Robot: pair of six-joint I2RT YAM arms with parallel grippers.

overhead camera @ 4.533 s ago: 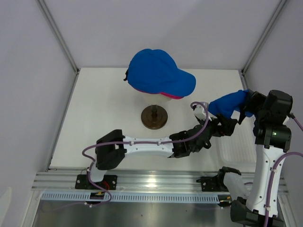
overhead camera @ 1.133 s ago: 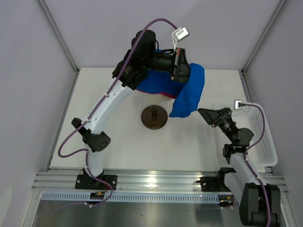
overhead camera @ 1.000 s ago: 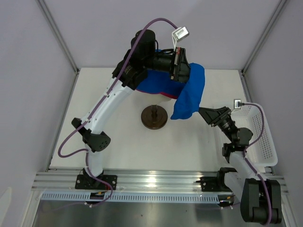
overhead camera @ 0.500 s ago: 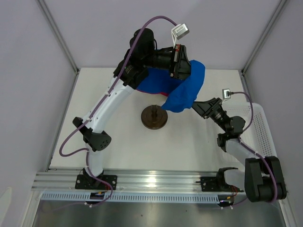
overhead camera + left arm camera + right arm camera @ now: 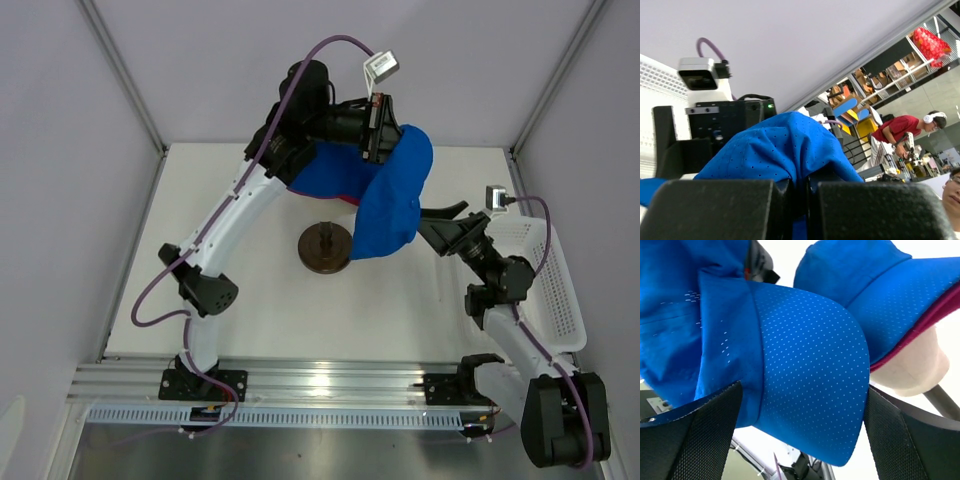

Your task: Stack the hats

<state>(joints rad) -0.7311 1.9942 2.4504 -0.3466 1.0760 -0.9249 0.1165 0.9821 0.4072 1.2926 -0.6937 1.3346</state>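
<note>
Overhead, the left fingers [image 5: 376, 128] [image 5: 715, 210] are pressing tightly together on a fold of a royal blue hat [image 5: 393, 205] [image 5: 775, 150], holding it in the air above the worktop [image 5: 250, 230], beside the mannequin head [image 5: 912, 370]. The hat is hanging down from that pinch, its lower edge dangling just right of the dark round stand [image 5: 325, 248]. The right fingers [image 5: 440, 220] [image 5: 695, 435] are standing spread as wide as they go, gripping nothing. They are pointing at the hanging hat's right side, and in the right wrist view its dotted brim [image 5: 810, 365] is filling the gap between them; whether it is touching them I cannot tell. A second blue hat [image 5: 325, 175] [image 5: 880, 290] is sitting on the mannequin head, the pink underside of its brim showing at the edge. A white basket [image 5: 545, 290] is lying at the worktop's right edge.

Compared with half a second earlier, the hanging hat is no longer swung out toward the stand: it is drooping lower and straighter. The right fingers have drawn back a little to the right, still spread, and the left pinch is unchanged.
</note>
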